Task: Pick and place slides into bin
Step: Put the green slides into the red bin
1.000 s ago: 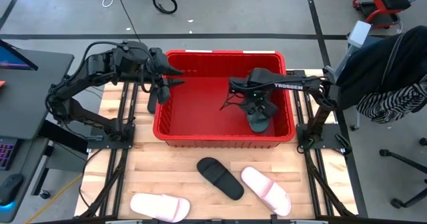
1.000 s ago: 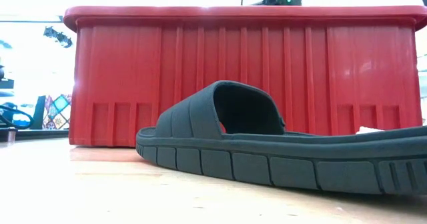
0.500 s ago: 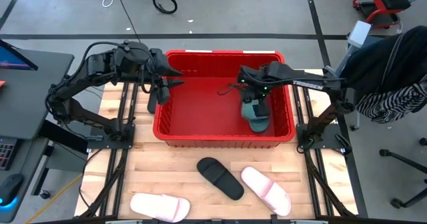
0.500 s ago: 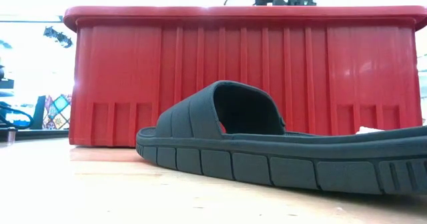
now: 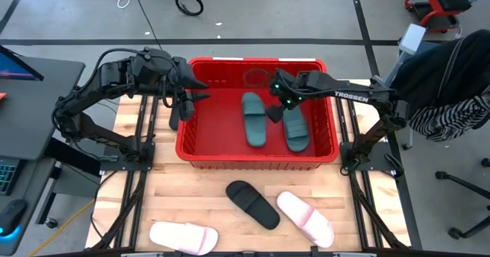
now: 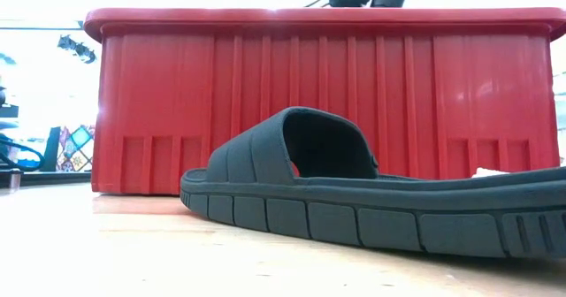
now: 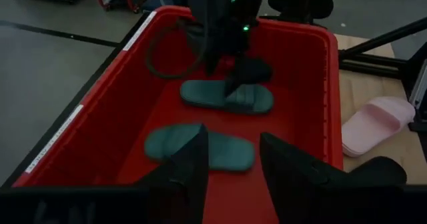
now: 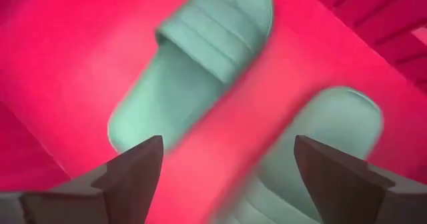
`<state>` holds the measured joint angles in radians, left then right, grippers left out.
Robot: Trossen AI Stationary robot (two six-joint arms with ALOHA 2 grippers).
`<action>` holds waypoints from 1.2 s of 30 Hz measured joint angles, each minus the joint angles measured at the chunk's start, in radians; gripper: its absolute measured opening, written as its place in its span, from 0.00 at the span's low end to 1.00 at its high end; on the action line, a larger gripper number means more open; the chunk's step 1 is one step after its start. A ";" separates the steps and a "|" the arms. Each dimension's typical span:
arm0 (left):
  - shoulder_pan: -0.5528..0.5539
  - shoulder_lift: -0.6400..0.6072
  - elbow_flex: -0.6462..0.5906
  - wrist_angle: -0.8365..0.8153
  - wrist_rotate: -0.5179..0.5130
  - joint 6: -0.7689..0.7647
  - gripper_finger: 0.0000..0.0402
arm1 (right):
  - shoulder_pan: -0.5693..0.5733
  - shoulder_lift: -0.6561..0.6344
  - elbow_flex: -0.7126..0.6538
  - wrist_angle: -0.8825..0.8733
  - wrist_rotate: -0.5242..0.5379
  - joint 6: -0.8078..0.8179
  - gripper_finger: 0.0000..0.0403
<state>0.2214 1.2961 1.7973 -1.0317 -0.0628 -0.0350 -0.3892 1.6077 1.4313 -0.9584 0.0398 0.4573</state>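
Lying in the bin (image 5: 200,148) — two teal slides (image 5: 254,119) just under the wide-spread right claw (image 5: 274,106).

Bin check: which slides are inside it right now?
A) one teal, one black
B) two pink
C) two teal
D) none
C: the high view shows two teal slides lying side by side on the floor of the bin; the black slide and both pink ones are on the table.

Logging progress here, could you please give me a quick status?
Right gripper open over bin. Two teal slides inside. Black slide on table.
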 joint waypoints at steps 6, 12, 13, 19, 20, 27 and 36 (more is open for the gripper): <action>0.000 0.000 0.000 0.000 0.000 0.002 0.34 | 0.031 0.009 0.001 0.131 0.021 0.130 0.90; 0.000 0.000 0.000 0.009 -0.002 0.002 0.36 | 0.091 0.115 0.001 0.205 0.030 0.321 0.87; 0.000 0.000 0.000 0.009 -0.002 0.002 0.36 | 0.103 0.139 0.001 0.227 0.017 0.371 0.87; 0.000 -0.022 0.000 0.007 -0.003 0.002 0.33 | 0.151 0.231 0.000 0.336 0.006 0.584 0.83; 0.000 -0.027 0.000 0.006 -0.003 0.002 0.33 | 0.153 0.239 0.000 0.344 0.026 0.589 0.82; 0.000 -0.054 0.002 0.002 -0.003 0.015 0.31 | 0.140 0.294 0.000 0.451 0.096 0.682 0.74; 0.000 -0.071 0.002 -0.046 -0.003 0.019 0.31 | 0.140 0.333 0.000 0.528 0.170 1.019 0.71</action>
<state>0.2214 1.2255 1.7988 -1.0773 -0.0654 -0.0156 -0.2488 1.9404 1.4315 -0.4305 0.2098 1.4759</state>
